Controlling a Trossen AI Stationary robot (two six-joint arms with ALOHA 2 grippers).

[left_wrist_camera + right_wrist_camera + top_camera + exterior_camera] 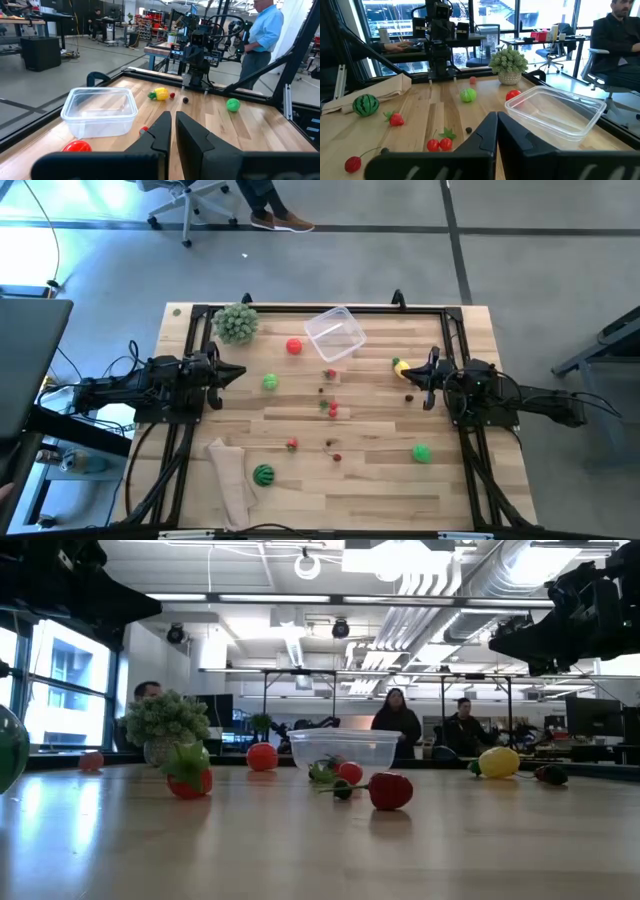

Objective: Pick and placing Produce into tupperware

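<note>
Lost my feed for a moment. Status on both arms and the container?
Left gripper and right gripper shut, holding nothing, at opposite table sides. Tupperware empty, near the far edge. Produce scattered on the table, red tomato beside tupperware. Nothing blocking.

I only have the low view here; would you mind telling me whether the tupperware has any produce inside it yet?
Observer: No, the tupperware is empty; the right wrist view looks straight into it.
Operator: Thank you. Are the end effectors holding anything?
Observer: Neither is. The left end effector and the right end effector are both shut and empty, at opposite sides of the table.
Operator: And where is the watermelon?
Observer: From above, the watermelon lies beside the beige cloth, on the left arm's side, toward the edge opposite the tupperware.
</note>
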